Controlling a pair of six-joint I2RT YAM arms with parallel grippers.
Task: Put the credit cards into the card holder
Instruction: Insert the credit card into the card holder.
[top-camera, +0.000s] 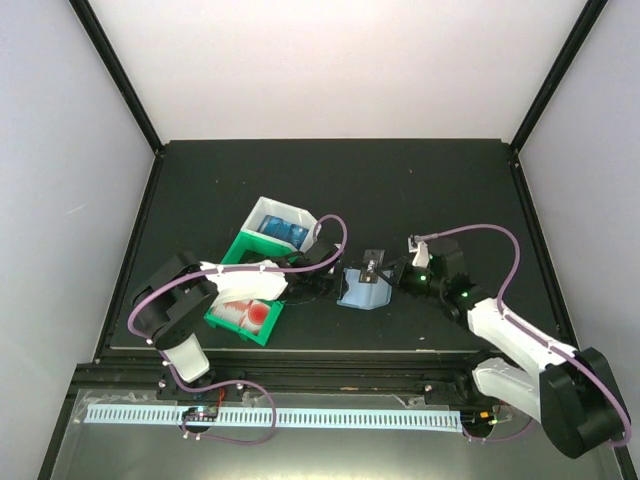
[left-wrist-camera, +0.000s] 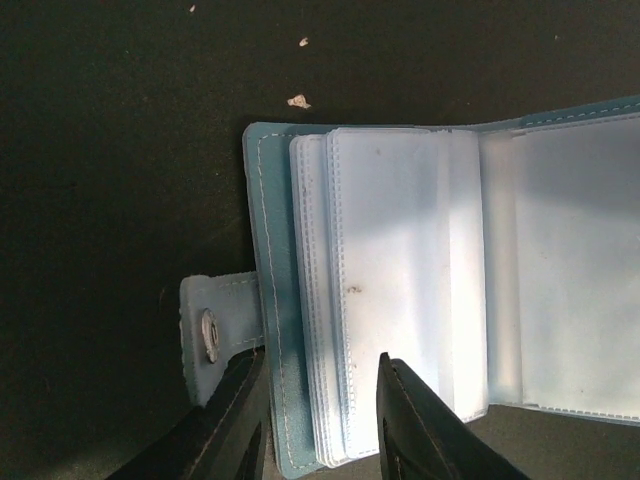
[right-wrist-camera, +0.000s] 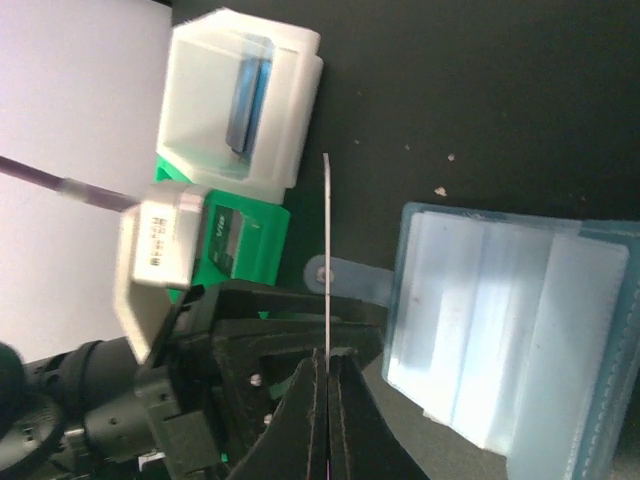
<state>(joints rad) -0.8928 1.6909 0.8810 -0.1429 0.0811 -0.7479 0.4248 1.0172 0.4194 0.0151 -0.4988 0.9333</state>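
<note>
The teal card holder (top-camera: 362, 290) lies open on the black table, its clear sleeves (left-wrist-camera: 390, 260) facing up and its snap tab (left-wrist-camera: 212, 335) sticking out to the left. My left gripper (left-wrist-camera: 322, 355) stands open astride the holder's left edge. One finger (left-wrist-camera: 235, 425) is by the tab and the other (left-wrist-camera: 420, 430) is over the sleeves. My right gripper (right-wrist-camera: 328, 365) is shut on a credit card (right-wrist-camera: 326, 250), seen edge-on as a thin line, held face-up. In the top view the right gripper (top-camera: 388, 272) holds this card (top-camera: 375, 263) over the holder's far edge.
A white bin (top-camera: 262, 212) with blue cards (top-camera: 283, 229) stands behind a green bin (top-camera: 232, 255) holding red-and-white cards (top-camera: 250, 313). Both are left of the holder, and my left arm crosses over the green one. In the right wrist view the white bin (right-wrist-camera: 290, 110) and green bin (right-wrist-camera: 262, 235) lie beyond the card.
</note>
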